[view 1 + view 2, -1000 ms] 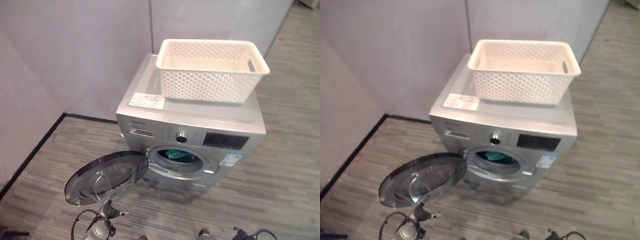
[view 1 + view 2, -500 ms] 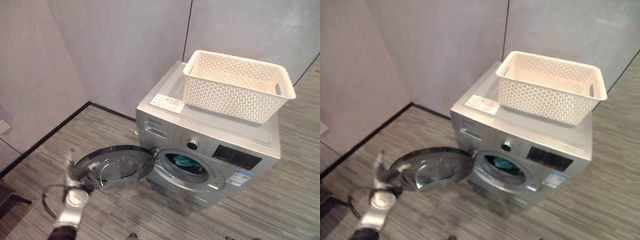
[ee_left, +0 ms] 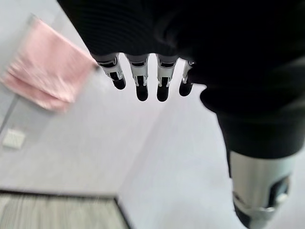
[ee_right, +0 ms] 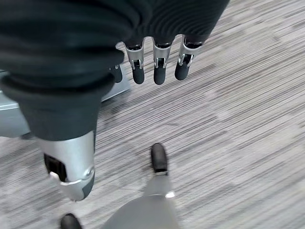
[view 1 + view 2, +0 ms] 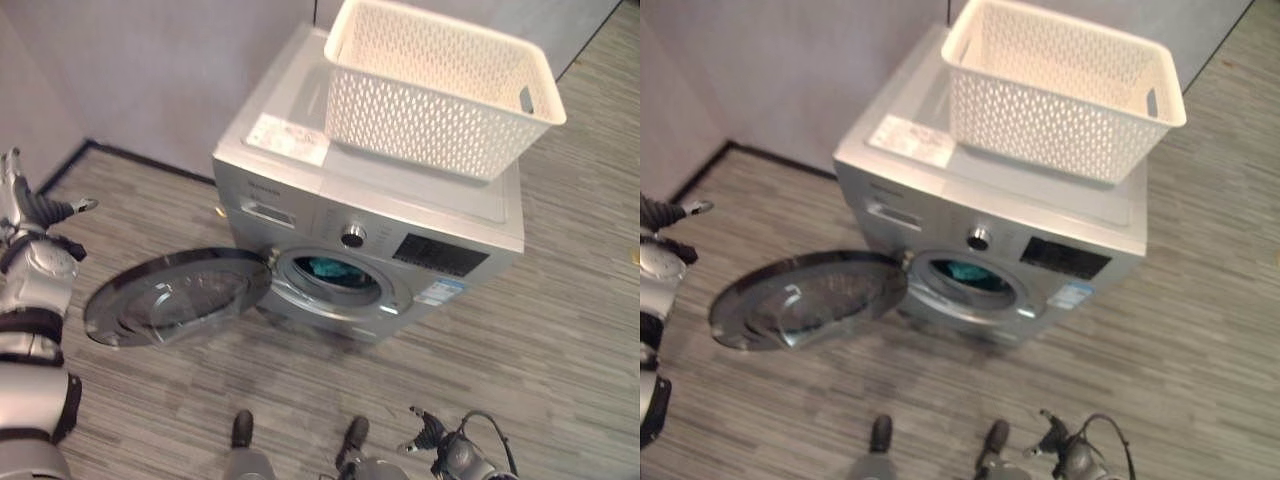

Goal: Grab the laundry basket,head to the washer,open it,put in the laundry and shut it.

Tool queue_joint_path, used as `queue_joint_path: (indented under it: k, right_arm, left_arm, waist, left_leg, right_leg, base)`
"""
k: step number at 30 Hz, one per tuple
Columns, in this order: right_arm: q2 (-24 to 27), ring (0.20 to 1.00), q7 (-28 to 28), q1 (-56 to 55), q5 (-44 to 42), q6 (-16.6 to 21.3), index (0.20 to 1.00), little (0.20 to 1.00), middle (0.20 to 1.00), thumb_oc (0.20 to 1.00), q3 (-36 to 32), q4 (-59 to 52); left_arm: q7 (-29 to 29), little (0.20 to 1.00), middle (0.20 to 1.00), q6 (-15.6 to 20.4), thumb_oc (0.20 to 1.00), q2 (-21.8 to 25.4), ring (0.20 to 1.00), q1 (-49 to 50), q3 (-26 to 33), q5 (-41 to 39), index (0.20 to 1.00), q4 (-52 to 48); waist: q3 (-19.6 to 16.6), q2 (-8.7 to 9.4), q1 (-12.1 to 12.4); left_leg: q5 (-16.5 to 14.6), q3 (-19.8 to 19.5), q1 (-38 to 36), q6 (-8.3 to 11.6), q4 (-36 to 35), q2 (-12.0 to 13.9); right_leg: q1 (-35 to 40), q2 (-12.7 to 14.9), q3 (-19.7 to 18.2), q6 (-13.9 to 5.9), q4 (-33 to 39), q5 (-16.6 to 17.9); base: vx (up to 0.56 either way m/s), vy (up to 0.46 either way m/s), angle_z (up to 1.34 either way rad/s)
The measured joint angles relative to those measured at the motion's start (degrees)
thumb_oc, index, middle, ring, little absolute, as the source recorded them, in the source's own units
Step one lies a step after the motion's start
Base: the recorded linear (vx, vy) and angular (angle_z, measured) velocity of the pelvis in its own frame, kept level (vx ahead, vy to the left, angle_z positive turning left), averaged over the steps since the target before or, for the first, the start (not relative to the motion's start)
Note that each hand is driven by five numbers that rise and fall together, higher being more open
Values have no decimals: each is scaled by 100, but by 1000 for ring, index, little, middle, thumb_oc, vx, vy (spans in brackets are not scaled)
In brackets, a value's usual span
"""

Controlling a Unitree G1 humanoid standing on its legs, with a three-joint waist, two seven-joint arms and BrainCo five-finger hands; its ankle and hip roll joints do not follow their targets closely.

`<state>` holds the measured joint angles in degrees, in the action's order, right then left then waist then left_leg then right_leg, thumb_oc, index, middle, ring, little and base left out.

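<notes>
Beside the left robot hand [image 5: 30, 215], whose fingers are stretched out open and holding nothing, the washer [image 5: 370, 235] is standing with its door [image 5: 175, 295] swung open, teal laundry [image 5: 328, 268] lying inside. Beyond the empty, loose-fingered right robot hand [image 5: 432, 436], the basket [image 5: 435, 85] is sitting on top of it.

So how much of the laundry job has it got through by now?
Most of it looks done. The laundry basket stands on top of the washer, and teal laundry lies inside the drum. The washer door hangs wide open, so shutting it is what remains. The left robot hand is raised beside the door with nothing in it; the right robot hand hangs empty too.
</notes>
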<state>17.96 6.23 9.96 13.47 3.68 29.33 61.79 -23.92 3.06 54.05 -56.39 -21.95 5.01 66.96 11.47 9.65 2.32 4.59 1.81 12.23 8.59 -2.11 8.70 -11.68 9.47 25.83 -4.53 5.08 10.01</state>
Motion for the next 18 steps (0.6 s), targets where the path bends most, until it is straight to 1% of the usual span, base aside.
queue_joint_path:
  k: [1,2,4,6,7,9,11,12,13,14,16,17,18]
  right_arm:
    - [-11,1000,-2,82,-33,0,1000,1000,1000,1000,11,-49]
    - [-15,1000,-2,162,-110,3,1000,1000,1000,1000,166,-181]
    - [-22,1000,-2,174,-148,12,1000,1000,1000,1000,226,-273]
    - [-30,1000,-1,275,-210,11,1000,1000,1000,1000,282,-423]
    - [20,1000,-1,288,-255,11,1000,1000,1000,1000,398,-553]
    - [80,1000,-2,328,-265,7,1000,1000,1000,1000,483,-844]
    - [87,1000,-13,414,-292,9,1000,1000,1000,1000,635,-1072]
    - [90,1000,-23,434,-350,13,1000,1000,1000,1000,688,-1178]
    - [107,1000,-49,494,-365,32,1000,1000,1000,1000,717,-1360]
    - [168,1000,-69,541,-364,12,1000,1000,1000,1000,812,-1473]
    - [246,1000,-160,571,-361,-5,1000,1000,1000,1000,879,-1672]
    - [332,1000,-249,556,-363,-8,1000,1000,1000,1000,866,-2025]
    - [357,1000,-278,566,-363,-3,1000,1000,1000,1000,860,-2085]
  left_arm:
    - [112,1000,1000,-5,1000,8,1000,-276,-173,-7,1000,214]
    - [269,1000,1000,-8,1000,11,1000,-549,-316,-18,1000,421]
    - [368,1000,1000,-13,1000,-11,1000,-612,-330,-53,1000,385]
    - [524,1000,1000,-36,1000,-52,1000,-729,-457,-46,1000,609]
    - [578,1000,1000,-79,1000,-58,1000,-819,-632,-8,1000,788]
    - [694,1000,1000,-124,1000,-38,1000,-1104,-640,46,1000,1053]
    - [764,1000,1000,-224,1000,-1,1000,-1413,-649,170,1000,1336]
    - [855,1000,1000,-269,1000,5,1000,-1479,-779,325,1000,1484]
    - [1093,1000,1000,-340,1000,32,1000,-1466,-1029,697,1000,1518]
    - [1246,1000,1000,-337,1000,96,1000,-1438,-1229,928,1000,1507]
    - [1475,1000,1000,-365,1000,160,1000,-1403,-1235,1146,1000,1490]
    - [1686,1000,1000,-451,1000,236,1000,-1318,-1192,1214,1000,1479]
    - [1761,1000,1000,-457,1000,279,1000,-1302,-1197,1272,1000,1460]
  waist:
    - [93,95,-12]
    - [186,235,-85]
    - [261,322,-132]
    - [442,396,-199]
    - [439,403,-240]
    - [468,415,-279]
    - [476,404,-313]
    - [476,404,-326]
    - [476,403,-328]
    - [476,403,-333]
    - [475,405,-336]
    - [450,435,-337]
    - [441,449,-327]
  left_leg:
    - [18,19,53,18,-11,12]
    - [31,31,139,37,-5,45]
    - [40,44,193,46,-11,88]
    - [37,58,264,50,-22,151]
    - [42,48,384,56,-14,177]
    - [68,40,578,88,-10,218]
    - [70,39,611,92,-16,265]
    - [68,47,591,94,-20,280]
    - [55,51,583,98,-24,288]
    - [44,59,585,98,-28,287]
    - [35,73,579,93,-27,281]
    - [16,133,580,92,-30,275]
    - [12,164,581,91,-31,272]
  right_leg:
    - [-88,-35,-35,19,0,32]
    - [-187,-49,-63,51,1,57]
    - [-250,-82,-78,61,1,61]
    - [-348,-157,-99,85,0,77]
    - [-450,-176,-99,88,0,79]
    - [-641,-220,-119,134,-2,112]
    - [-679,-262,-184,147,-2,122]
    - [-670,-274,-187,147,-3,122]
    - [-666,-287,-192,154,-2,115]
    - [-675,-302,-199,154,-2,115]
    - [-679,-308,-235,154,-2,115]
    - [-723,-307,-330,151,-2,113]
    - [-742,-305,-367,145,-2,108]
  base:
    - [-39,-16,-14]
    - [-19,-29,-16]
    - [-26,-16,-7]
    - [-38,-19,-6]
    - [-38,-30,-7]
    - [-9,-17,0]
    - [-1,-5,-2]
    - [5,-17,-4]
    - [4,-28,-4]
    - [0,0,0]
    - [-6,-3,-5]
    - [-4,-13,-14]
    - [-3,-4,-15]
